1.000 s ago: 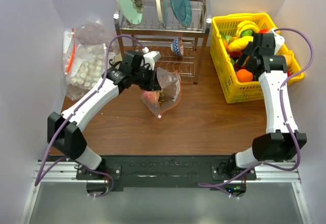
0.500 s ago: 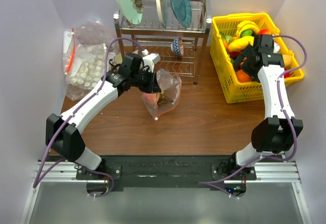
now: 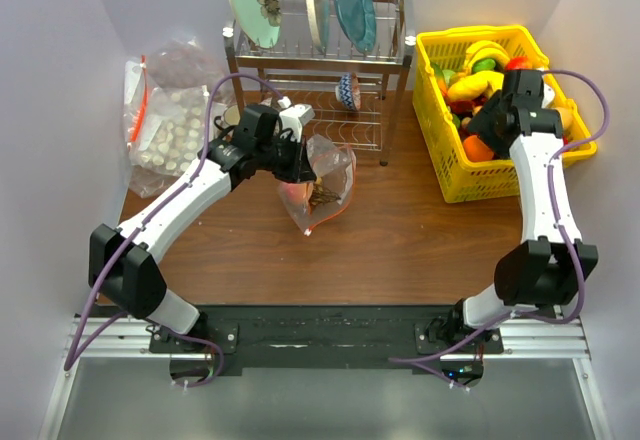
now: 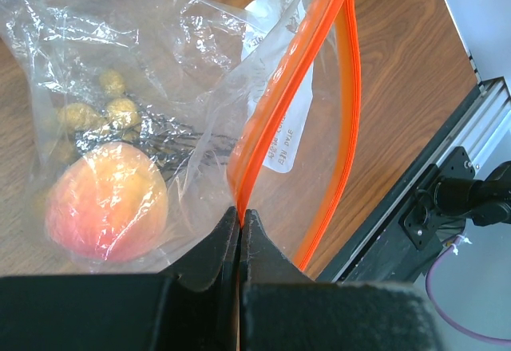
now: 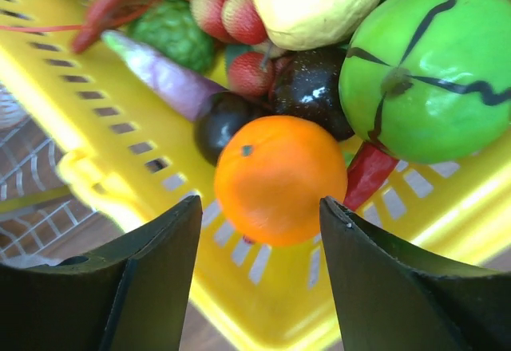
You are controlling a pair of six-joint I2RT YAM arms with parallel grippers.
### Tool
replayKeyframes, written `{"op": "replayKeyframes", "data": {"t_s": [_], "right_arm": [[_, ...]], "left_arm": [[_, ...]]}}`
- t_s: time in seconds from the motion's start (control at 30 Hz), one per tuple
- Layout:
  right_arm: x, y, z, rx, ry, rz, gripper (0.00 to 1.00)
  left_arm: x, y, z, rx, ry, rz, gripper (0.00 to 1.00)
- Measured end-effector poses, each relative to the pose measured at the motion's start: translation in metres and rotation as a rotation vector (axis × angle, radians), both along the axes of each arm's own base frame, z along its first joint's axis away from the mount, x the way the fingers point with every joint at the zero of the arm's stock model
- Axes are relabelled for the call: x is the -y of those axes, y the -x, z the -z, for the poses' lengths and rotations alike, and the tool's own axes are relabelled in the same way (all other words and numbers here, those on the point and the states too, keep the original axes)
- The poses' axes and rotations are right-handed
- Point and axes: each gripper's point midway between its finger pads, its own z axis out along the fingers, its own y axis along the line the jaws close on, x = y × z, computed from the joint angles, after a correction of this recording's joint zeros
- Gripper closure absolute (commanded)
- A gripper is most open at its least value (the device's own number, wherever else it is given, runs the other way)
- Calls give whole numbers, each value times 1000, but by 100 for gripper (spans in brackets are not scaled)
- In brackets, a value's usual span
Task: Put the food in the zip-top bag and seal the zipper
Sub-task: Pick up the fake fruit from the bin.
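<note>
top: left gripper (image 3: 297, 163) grips clear crinkly zip-top bag (image 3: 328, 185) on brown wooden table (image 3: 400, 250), right gripper (image 3: 487, 128) in yellow plastic basket (image 3: 455, 185) | left wrist: jaws clamped on orange-red zipper strip (image 4: 275, 120), yellowish-pink peach (image 4: 106, 202) inside bag | right wrist: jaws apart, 1 round orange (image 5: 279, 178) between them

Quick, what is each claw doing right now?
Left gripper: shut on the zip-top bag, at its zipper.
Right gripper: open, either side of the orange.

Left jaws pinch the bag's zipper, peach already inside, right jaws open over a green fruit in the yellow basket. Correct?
No. The right jaws are open over the orange, not a green fruit; the right wrist view shows it. The zipper pinch, peach inside and yellow basket hold.
</note>
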Motion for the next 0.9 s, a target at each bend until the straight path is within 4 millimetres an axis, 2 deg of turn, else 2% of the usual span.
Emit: {"op": "replayKeyframes", "data": {"t_s": [0.07, 0.17, 0.2, 0.3, 0.37, 0.47, 0.57, 0.77, 0.83, 0.9], "right_arm": [[-1, 4, -12, 33, 6, -9, 38], [-3, 9, -34, 99, 18, -30, 23], [-4, 10, -41, 119, 20, -40, 11], [-4, 12, -59, 161, 43, -57, 8], [-1, 10, -63, 165, 59, -51, 8], [3, 8, -55, 140, 69, -35, 11], [6, 5, -38, 100, 69, -16, 12], [5, -5, 9, -9, 34, -2, 9], [6, -15, 19, -16, 29, 1, 9], [7, -23, 25, -16, 26, 2, 20]], "left_arm": [[0, 0, 0, 0, -1, -1, 100], [-1, 0, 0, 1, -3, -3, 100], [-1, -1, 0, 2, -4, -3, 100], [-1, -1, 1, 6, -8, 0, 100], [-1, -1, 1, 6, -8, -1, 100], [-1, -1, 1, 7, -8, -1, 100], [-1, -1, 1, 5, -9, -1, 100], [-3, -1, 2, 9, -18, -1, 100], [-3, -1, 2, 10, -20, -3, 100], [-3, -2, 2, 10, -21, -5, 100]]}}
